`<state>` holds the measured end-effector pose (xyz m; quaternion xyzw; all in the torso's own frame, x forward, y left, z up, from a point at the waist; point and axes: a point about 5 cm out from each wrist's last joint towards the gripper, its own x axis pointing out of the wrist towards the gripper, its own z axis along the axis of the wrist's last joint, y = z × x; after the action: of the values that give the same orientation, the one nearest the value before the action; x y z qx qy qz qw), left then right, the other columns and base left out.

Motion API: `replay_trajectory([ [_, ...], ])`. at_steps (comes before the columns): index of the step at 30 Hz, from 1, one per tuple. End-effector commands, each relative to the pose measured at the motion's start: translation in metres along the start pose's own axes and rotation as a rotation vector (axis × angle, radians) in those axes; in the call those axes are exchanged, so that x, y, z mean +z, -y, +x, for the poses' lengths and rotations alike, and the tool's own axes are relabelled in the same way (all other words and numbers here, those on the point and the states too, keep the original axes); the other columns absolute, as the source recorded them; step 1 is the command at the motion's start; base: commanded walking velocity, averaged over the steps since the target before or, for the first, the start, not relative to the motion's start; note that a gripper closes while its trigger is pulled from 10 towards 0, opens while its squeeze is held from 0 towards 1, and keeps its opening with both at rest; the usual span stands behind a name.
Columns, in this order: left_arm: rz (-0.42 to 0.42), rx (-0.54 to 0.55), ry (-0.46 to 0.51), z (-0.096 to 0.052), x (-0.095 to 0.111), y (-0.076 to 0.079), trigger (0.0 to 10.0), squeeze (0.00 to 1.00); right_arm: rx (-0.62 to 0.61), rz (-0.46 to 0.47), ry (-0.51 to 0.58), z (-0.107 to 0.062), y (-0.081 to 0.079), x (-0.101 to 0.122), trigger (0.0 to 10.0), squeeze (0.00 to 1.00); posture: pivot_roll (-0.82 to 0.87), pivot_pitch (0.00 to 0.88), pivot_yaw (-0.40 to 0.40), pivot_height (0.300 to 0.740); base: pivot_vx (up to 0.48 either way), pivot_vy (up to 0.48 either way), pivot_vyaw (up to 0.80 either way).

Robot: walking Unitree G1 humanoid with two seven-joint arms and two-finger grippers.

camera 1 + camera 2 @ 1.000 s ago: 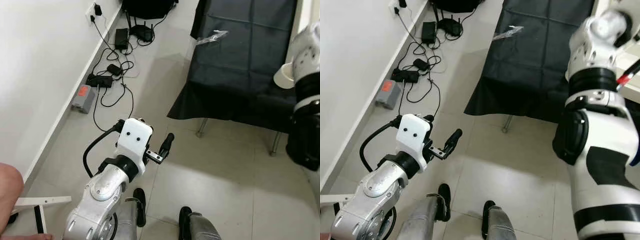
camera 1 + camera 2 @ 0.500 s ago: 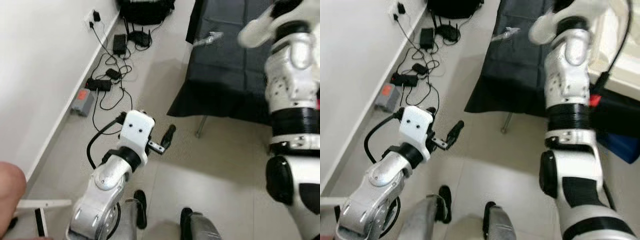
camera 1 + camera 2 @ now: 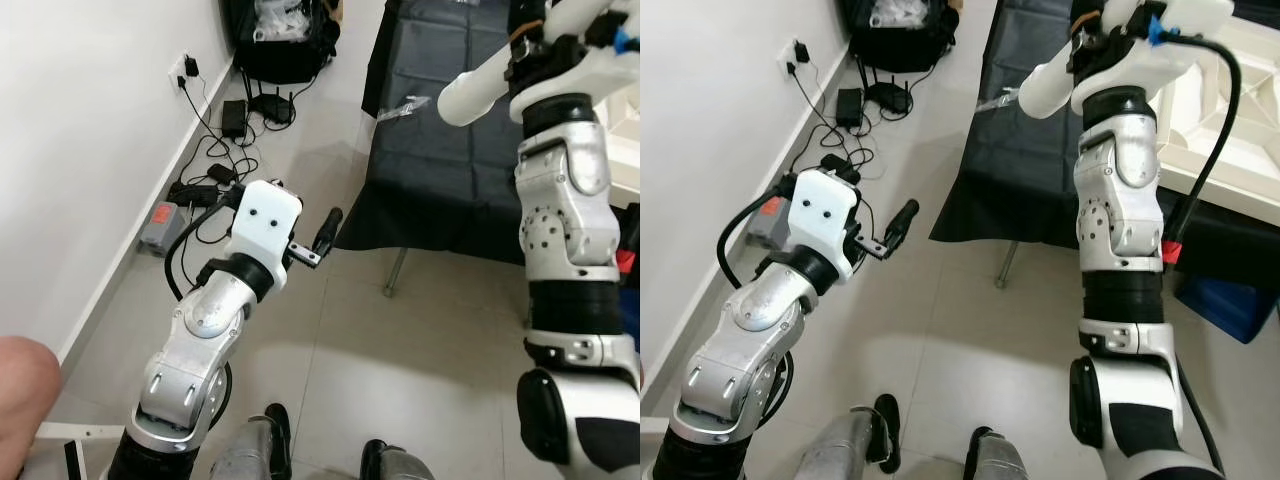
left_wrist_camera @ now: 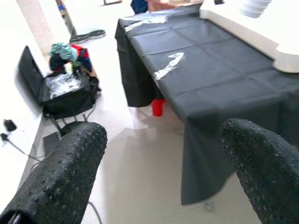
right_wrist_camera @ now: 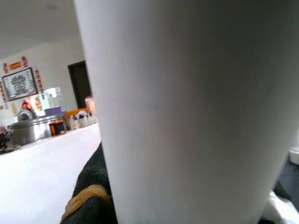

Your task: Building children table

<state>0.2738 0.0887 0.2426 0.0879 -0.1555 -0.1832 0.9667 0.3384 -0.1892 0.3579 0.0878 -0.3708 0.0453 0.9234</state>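
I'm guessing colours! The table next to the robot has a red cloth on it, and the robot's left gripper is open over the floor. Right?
Almost. The cloth on the table is black, not red, as the left eye view shows. The left gripper is indeed open over the floor.

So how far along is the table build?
Nothing looks joined yet: the white panel lies on the black-draped table, a white bar on the floor. In hand: the right arm is up over the table, a white part close before its wrist camera; the left pincer hangs open, empty. Left: practically all assembly.
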Motion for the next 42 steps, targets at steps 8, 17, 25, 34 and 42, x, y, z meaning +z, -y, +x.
replay_trajectory([
  [8,0.059,0.002,0.007,0.006,-0.003,-0.007,10.0,0.0,0.008,0.052,-0.012,-0.007,-0.009,-0.001,10.0,0.0,0.16,0.196,-0.006,0.74,0.469,0.0,0.0],
  [17,0.082,-0.003,0.008,0.008,-0.005,-0.01,10.0,0.0,0.007,0.052,-0.018,-0.008,-0.012,0.001,10.0,0.0,0.16,0.19,0.0,0.74,0.432,-0.112,0.0],
  [25,0.078,0.033,0.017,0.013,-0.002,-0.014,10.0,0.0,0.012,0.052,-0.024,-0.008,-0.015,0.002,10.0,0.0,0.17,0.188,-0.003,0.74,0.0,-0.235,0.0],
  [34,0.106,0.019,0.009,0.013,-0.006,-0.014,10.0,0.0,0.012,0.063,-0.031,-0.008,-0.015,0.002,10.0,0.0,0.16,0.187,-0.005,0.74,0.08,-0.137,0.0],
  [42,0.117,0.011,0.014,0.015,-0.008,-0.014,10.0,0.0,0.017,0.063,-0.03,-0.008,-0.015,0.002,10.0,0.0,0.16,0.177,-0.004,0.74,0.24,-0.412,0.0],
])
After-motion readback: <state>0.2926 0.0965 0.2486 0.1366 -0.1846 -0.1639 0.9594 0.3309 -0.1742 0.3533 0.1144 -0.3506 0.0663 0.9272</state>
